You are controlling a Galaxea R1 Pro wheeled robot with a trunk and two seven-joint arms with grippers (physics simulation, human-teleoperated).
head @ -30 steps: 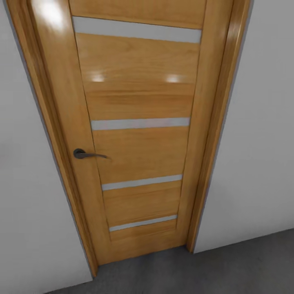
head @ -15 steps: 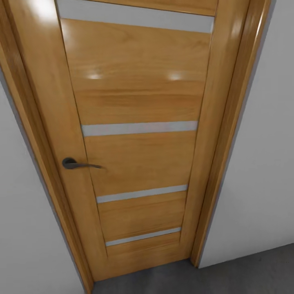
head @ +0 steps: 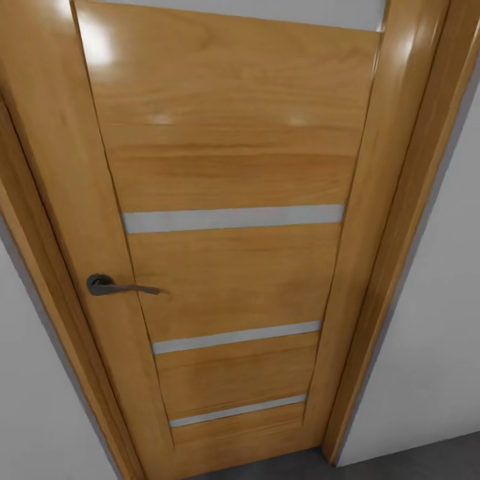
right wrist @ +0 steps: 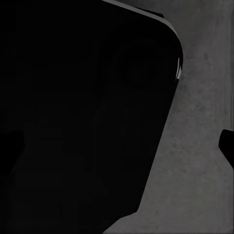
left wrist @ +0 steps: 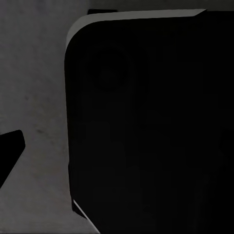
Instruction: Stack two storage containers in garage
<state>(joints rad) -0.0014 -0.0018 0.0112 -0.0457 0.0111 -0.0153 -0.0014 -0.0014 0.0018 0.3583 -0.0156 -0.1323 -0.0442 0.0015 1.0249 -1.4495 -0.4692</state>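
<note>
The storage containers are out of view. I face a closed honey-coloured wooden door (head: 233,267) with pale horizontal strips and a dark lever handle (head: 110,287) on its left side. In the left wrist view, my left gripper (left wrist: 117,151) hangs over dark grey concrete floor (left wrist: 39,87), with one dark fingertip (left wrist: 10,148) at the picture's edge and nothing between the fingers. My right gripper (right wrist: 117,146) hangs the same way in the right wrist view, with a fingertip (right wrist: 227,146) at the edge. Both look open and empty.
White wall (head: 433,347) flanks the door frame (head: 393,267) on both sides. A strip of dark grey floor (head: 413,463) lies at the door's foot. A large black rounded part of the robot (left wrist: 156,126) sits beside each gripper (right wrist: 83,112).
The whole head view has shifted: the camera has come closer to the door, which now looms larger, and less floor shows at its foot.
</note>
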